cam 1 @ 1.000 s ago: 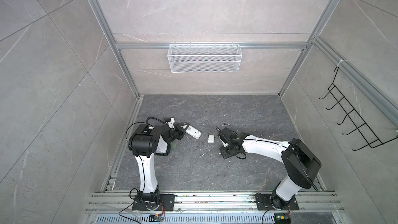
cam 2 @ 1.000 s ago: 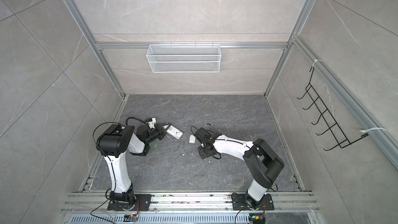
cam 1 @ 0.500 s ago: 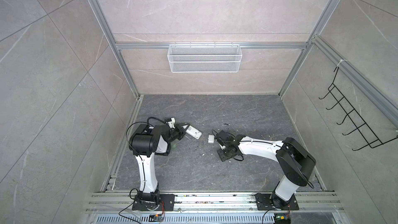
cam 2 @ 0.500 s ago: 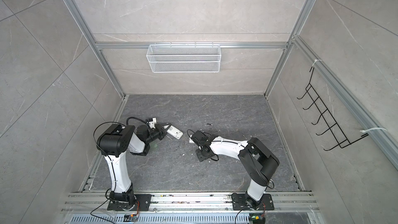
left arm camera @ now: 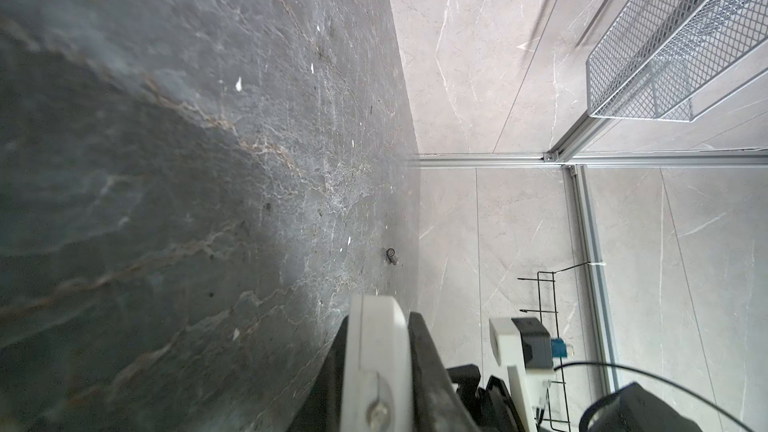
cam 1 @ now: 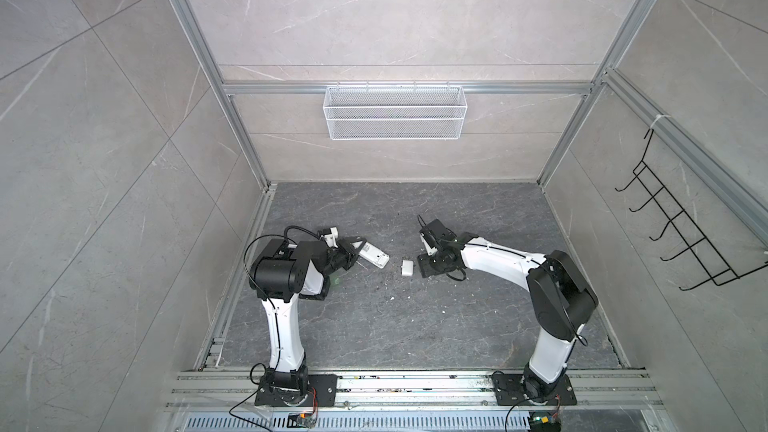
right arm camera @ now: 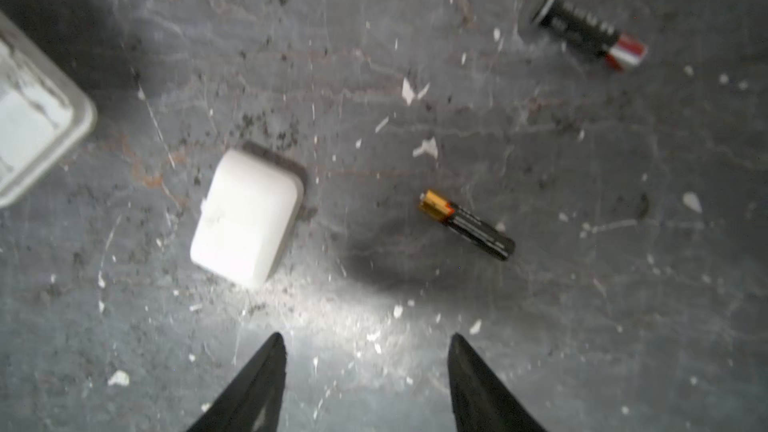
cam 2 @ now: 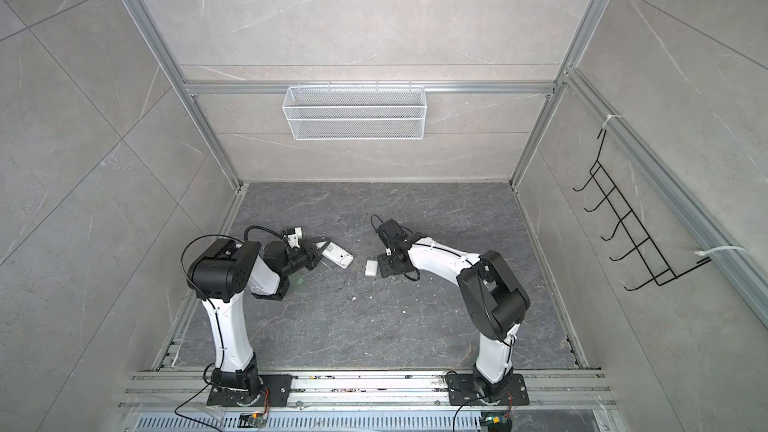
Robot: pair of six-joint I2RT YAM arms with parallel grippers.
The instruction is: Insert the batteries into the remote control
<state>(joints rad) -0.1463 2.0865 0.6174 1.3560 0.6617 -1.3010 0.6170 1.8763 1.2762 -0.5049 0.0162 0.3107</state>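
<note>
Right arm's elbow has swung left and toward the far wall over the past second, and the right hand (right arm camera: 366, 338) has spread its fingers wider. The left arm, the remote control (cam 1: 376, 258) and the small white battery cover (cam 1: 407, 268) sit where they were.

That right hand is released, with nothing between its black fingers. It points down at the dark marbled bench (cam 1: 395, 326), just right of the cover in both top views. In the right wrist view a gold-tipped battery (right arm camera: 467, 224) lies flat just beyond the fingertips, beside the cover (right arm camera: 247, 218) but not touching it. A red-tipped battery (right arm camera: 590, 31) lies farther out, well apart from both. Neither battery can be made out in the top views. A pale corner at that view's edge is probably the remote's free end.

The left hand (cam 1: 358, 252) is clenched on the remote's left end. The white handset slants from it toward the near right, its free end near the cover without touching it. The left wrist view shows the remote (left arm camera: 374, 347) edge-on between the fingers.
</note>
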